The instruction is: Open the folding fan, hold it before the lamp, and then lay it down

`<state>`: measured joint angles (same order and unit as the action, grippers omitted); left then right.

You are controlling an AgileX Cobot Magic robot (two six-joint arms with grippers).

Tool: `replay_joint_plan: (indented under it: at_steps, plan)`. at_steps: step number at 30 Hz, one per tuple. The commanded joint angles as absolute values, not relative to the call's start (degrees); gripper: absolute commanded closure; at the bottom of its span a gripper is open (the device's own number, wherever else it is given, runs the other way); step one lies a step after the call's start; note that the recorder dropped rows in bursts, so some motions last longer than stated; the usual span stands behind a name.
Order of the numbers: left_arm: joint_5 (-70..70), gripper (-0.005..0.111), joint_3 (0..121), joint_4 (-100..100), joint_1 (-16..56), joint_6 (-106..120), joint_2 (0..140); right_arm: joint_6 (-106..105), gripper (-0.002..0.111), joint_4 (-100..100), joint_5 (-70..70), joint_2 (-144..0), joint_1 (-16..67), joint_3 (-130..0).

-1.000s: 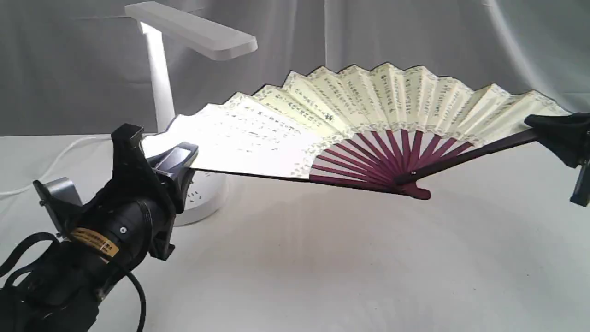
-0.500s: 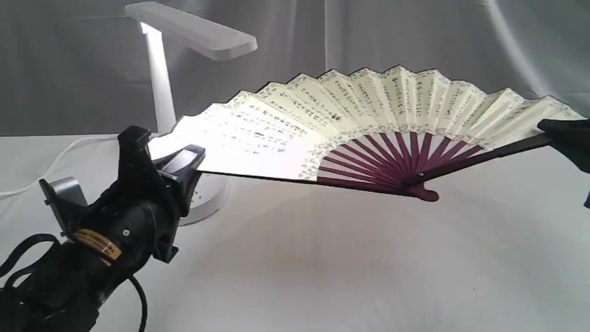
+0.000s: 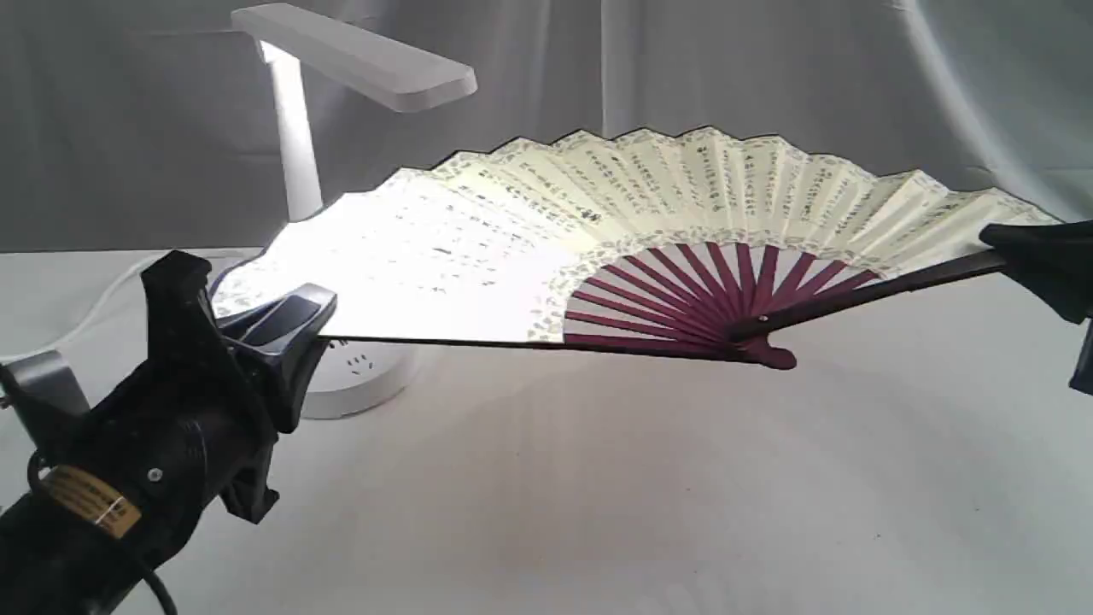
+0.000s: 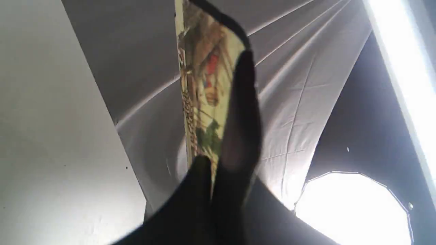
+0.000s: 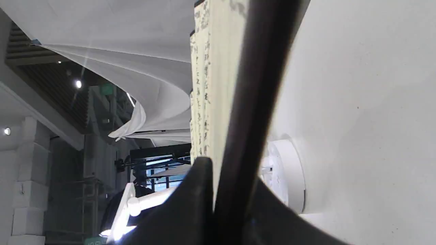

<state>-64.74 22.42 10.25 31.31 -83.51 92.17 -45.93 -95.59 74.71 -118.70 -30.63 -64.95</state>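
Cream folding fan [image 3: 666,196] hung spread, nearly flat above the table [image 3: 598,495], long axis left-right between both arms; left gripper [image 3: 295,320] clamped the guard nearest the lamp [image 3: 354,55]; right gripper [image 3: 1012,248] clamped the other guard.

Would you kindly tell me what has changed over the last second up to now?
The left gripper moved down and toward the exterior view's left edge, drawing the folding fan wider open and flatter. Both grips held; the right gripper barely shifted, and the lamp stayed put.
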Motion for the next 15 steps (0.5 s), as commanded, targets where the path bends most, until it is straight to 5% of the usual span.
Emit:
replay_joint_plan:
  at_steps: [1,15]
  plan:
    - [-69.96,0.107,21.17,20.62,30.26,-84.95,89.64,-49.07,0.108,-98.90,69.96,-117.08,-32.44,-63.74]
    - [-69.96,0.107,14.80,26.10,30.26,-84.95,82.38,-49.00,0.108,-99.95,69.96,-112.37,-30.66,-59.81]
